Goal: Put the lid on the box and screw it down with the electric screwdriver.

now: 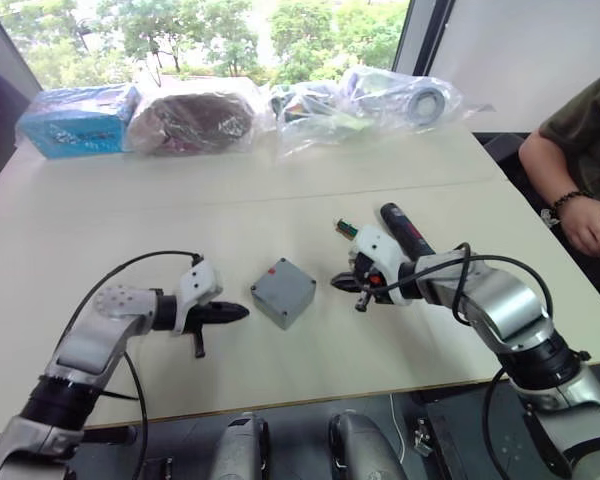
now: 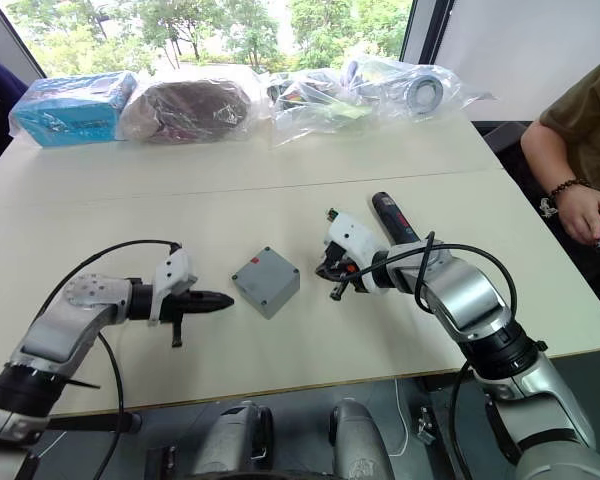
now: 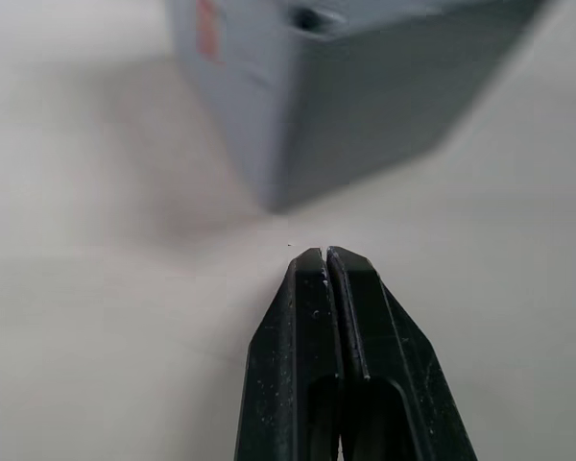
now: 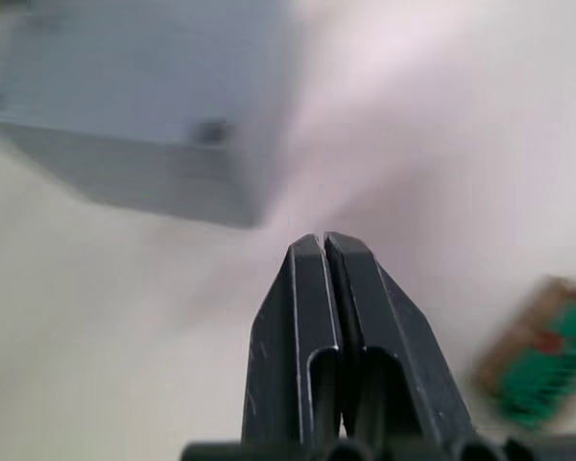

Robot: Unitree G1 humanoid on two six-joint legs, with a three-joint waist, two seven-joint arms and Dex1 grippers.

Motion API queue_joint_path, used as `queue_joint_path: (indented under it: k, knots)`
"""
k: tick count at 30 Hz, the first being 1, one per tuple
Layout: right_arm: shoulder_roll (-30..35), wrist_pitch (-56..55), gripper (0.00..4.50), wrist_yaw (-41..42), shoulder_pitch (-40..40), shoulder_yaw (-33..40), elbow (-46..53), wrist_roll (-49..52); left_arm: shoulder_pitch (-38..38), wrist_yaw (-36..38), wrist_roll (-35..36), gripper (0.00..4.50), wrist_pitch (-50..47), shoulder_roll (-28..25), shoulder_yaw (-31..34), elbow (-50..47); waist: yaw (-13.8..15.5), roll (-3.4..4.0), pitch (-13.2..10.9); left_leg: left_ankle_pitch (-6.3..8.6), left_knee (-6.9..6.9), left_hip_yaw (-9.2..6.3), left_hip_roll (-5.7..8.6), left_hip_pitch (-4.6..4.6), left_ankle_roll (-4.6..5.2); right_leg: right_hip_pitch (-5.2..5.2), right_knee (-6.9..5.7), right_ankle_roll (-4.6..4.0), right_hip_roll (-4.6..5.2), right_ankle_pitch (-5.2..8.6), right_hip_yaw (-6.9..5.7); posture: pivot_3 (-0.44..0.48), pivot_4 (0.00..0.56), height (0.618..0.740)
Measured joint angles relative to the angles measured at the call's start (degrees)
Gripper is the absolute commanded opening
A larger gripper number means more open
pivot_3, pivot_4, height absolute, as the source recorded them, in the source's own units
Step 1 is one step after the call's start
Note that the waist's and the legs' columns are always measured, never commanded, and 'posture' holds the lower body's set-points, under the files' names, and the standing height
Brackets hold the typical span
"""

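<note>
Both end effectors (image 1: pixel 242 313) (image 1: pixel 338 283) flanking box (image 1: pixel 282 292).

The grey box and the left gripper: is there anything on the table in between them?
No. Between the shut left gripper and the box there's just bare table, clearest in the left wrist view.

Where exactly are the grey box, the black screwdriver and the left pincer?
grey box (image 1: pixel 283 291): left eye view, on its closed top face.
black screwdriver (image 2: pixel 390 217): right eye view, on its barrel.
left pincer (image 3: pixel 324 255): left wrist view, at its shut tips.
</note>
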State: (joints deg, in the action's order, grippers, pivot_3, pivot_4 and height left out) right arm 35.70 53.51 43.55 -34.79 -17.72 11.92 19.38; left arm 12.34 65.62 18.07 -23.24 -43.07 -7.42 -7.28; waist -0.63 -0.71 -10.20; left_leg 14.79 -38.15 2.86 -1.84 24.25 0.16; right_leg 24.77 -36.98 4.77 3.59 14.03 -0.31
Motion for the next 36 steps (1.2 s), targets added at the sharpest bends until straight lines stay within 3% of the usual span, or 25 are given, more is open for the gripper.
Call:
queue_joint_path:
  k: [9, 25, 36]
  knots:
    - [-6.92, -5.27, 0.04, 1.05, -1.53, -3.19, -5.6, -2.31, 1.56, -2.93, 1.04, 0.0, -2.75, 1.72, -0.53, -3.77, 0.0, -0.01, 0.01, 0.0, -0.02, 0.0, 0.03, 0.0, 0.0, 0.0, -0.04, 0.01, -0.01, -0.01, 0.01, 0.0, 0.15, 0.74]
    - [-7.87, -1.13, 0.04, -1.13, 0.48, -3.68, -0.51, -4.6, 7.76, -4.64, -3.14, 0.0, -0.78, 4.54, -1.7, 5.33, -0.01, -0.01, 0.01, 0.0, -0.03, 0.01, 0.03, 0.0, 0.0, 0.0, -0.06, 0.01, -0.02, -0.01, -0.01, 0.0, 0.15, 0.74]
    - [-8.42, 4.14, 0.04, -3.53, 0.47, -2.42, 2.72, -4.63, 8.78, -6.18, -4.04, 0.0, 0.18, 6.4, -0.56, 6.5, -0.01, -0.01, 0.01, 0.0, -0.03, 0.01, 0.03, 0.0, 0.0, 0.0, -0.06, 0.01, -0.01, -0.01, -0.01, 0.0, 0.15, 0.74]
